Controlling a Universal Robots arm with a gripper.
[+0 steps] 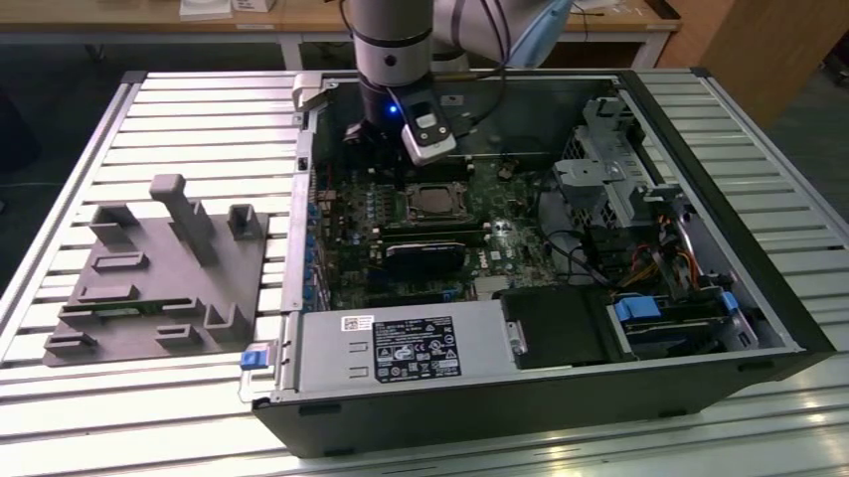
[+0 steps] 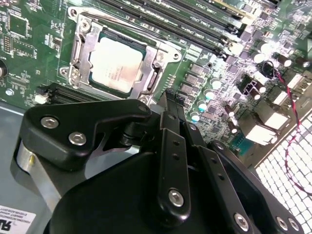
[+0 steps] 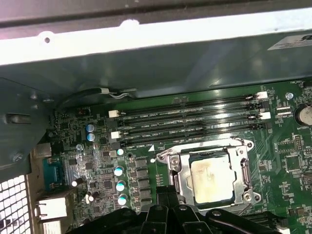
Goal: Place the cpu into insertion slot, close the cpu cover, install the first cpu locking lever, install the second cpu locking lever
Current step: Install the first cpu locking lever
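The gripper [image 2: 168,100] hung low over the green circuit board [image 2: 29,58]. Its black fingers [image 2: 171,126] looked drawn together, and nothing could be seen between them. It touched no part of the socket; the fingertips stood just beside the socket's near edge.

The cpu [image 2: 117,63] lay flat in the insertion slot [image 2: 141,48], its dull metal top facing up and level. The cpu cover [image 2: 80,46] was down over it, the silvery frame lying around the chip's edges with the chip showing through the cut-out. So the first two steps seemed done.

One thin locking lever [image 2: 126,27] ran flat along the side of the frame towards the memory slots [image 3: 190,114]. A second lever [image 3: 245,168] lay along another side. Both looked lowered, not standing up, but whether each was hooked under its catch could not be told, so the state of the last two steps was uncertain.

In the exterior view the board sat inside the open computer case [image 1: 531,397]. The case rested on a slatted surface [image 1: 173,109], with a grey holding fixture [image 1: 159,268] close beside it on the exterior view's left.
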